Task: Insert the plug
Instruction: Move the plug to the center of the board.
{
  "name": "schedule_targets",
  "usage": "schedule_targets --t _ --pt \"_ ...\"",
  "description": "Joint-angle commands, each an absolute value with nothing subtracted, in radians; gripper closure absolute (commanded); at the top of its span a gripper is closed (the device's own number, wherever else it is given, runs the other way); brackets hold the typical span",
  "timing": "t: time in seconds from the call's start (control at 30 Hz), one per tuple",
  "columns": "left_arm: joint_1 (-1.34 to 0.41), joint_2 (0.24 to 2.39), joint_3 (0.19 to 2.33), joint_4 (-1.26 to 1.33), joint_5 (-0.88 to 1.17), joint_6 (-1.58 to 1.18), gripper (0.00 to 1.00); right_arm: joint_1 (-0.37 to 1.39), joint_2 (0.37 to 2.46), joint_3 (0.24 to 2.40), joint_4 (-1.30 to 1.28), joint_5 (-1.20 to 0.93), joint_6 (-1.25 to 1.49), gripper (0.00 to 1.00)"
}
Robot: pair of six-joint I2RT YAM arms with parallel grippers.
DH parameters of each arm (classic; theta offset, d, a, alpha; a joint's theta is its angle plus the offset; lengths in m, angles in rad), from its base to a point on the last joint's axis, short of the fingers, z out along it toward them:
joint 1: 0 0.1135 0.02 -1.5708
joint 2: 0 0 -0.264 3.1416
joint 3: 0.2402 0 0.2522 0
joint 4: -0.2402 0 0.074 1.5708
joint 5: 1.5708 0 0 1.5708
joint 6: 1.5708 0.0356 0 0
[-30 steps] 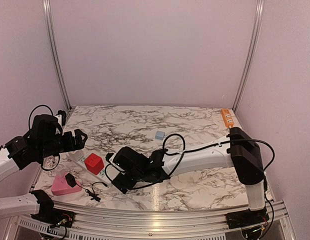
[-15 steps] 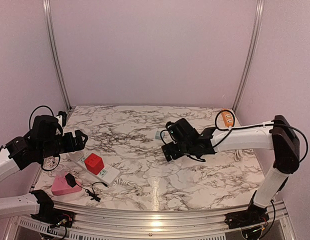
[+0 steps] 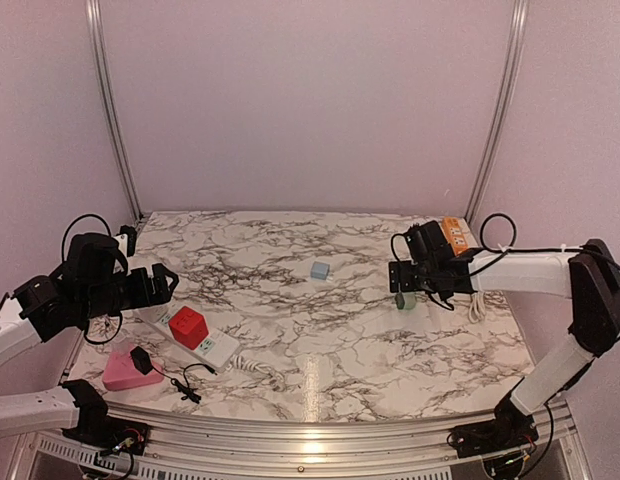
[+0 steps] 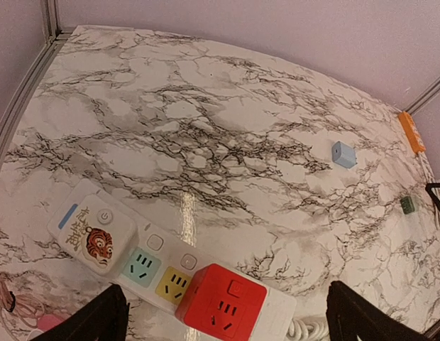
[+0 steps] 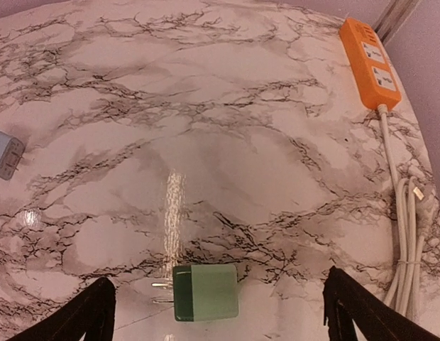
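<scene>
Two grippers gape empty. Our right gripper (image 5: 218, 309) hovers over the green plug (image 5: 206, 293), lower centre of its wrist view, so we judge pickup pending: descend, pinch its body, then carry it to the power strip (image 3: 222, 348), lower left overhead.

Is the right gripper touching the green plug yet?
Apart. The right wrist view shows the green plug lying between the open fingers of the right gripper, with bare marble visible on each side of it.
</scene>
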State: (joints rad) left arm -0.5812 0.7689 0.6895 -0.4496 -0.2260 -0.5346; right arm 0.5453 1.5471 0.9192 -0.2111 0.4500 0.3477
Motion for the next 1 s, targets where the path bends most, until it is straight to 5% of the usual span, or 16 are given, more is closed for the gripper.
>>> schedule_targets --t 0.0,0.4,0.87,0.97 --pt "-0.577 0.770 0.680 -0.419 -0.221 -0.528 0.01 0.548 1.575 0.876 -0.169 0.418 0.366 0.05" --pt "-0.577 0.768 0.668 -0.409 -0.215 -0.529 0.01 0.522 1.699 0.863 -0.106 0.387 0.377 0.18" --pt "-0.577 0.787 0.669 -0.397 -0.209 -0.530 0.01 0.512 1.794 0.919 -0.029 0.328 0.336 0.60" --pt "-0.577 0.791 0.669 -0.391 -0.204 -0.534 0.01 0.514 1.844 0.971 -0.034 0.317 0.310 0.62"
